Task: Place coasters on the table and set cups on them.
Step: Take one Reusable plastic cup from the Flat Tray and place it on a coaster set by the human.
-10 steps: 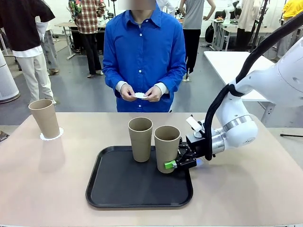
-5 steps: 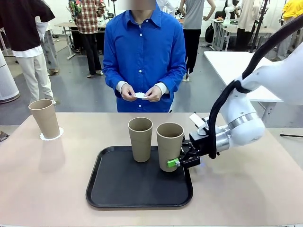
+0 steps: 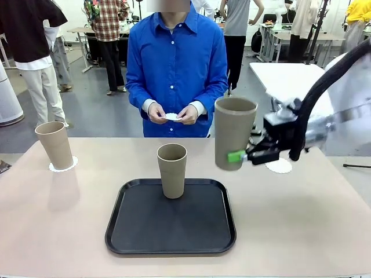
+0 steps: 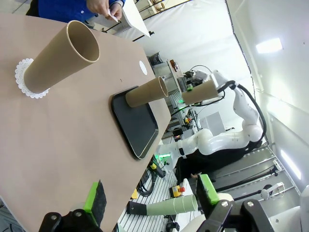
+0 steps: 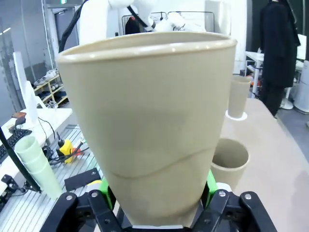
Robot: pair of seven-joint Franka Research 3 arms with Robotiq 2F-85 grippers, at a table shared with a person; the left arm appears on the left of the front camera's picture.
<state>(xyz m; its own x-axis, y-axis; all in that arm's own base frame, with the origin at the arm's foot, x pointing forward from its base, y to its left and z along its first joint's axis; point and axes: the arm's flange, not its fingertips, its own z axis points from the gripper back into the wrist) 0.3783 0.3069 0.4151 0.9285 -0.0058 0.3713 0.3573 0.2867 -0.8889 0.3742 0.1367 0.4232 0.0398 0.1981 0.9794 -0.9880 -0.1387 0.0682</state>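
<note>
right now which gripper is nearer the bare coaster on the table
Right. The right gripper, holding a cup, hangs beside the coaster; the left gripper is far across the table from it.

Black tray (image 3: 174, 229) near-centre, rounded corners, raised lip, square-on to the front camera. Person in a blue button shirt (image 3: 177, 63) stands at the far side, centre. Behind, on the grey floor (image 3: 104, 116): person in a black top and pale trousers (image 3: 32, 52) far left, one in a plaid shirt (image 3: 107, 23) just right of them, one in a grey top (image 3: 236, 23) right of centre, a yellow top (image 3: 360, 10) at the far right edge. White glossy table (image 3: 284, 78) far right. Right wrist view: tilted stack of pale green cups (image 5: 33, 164), small yellow object (image 5: 67, 147) near it (can't tell what), dark coat (image 5: 280, 43) hanging.
</note>
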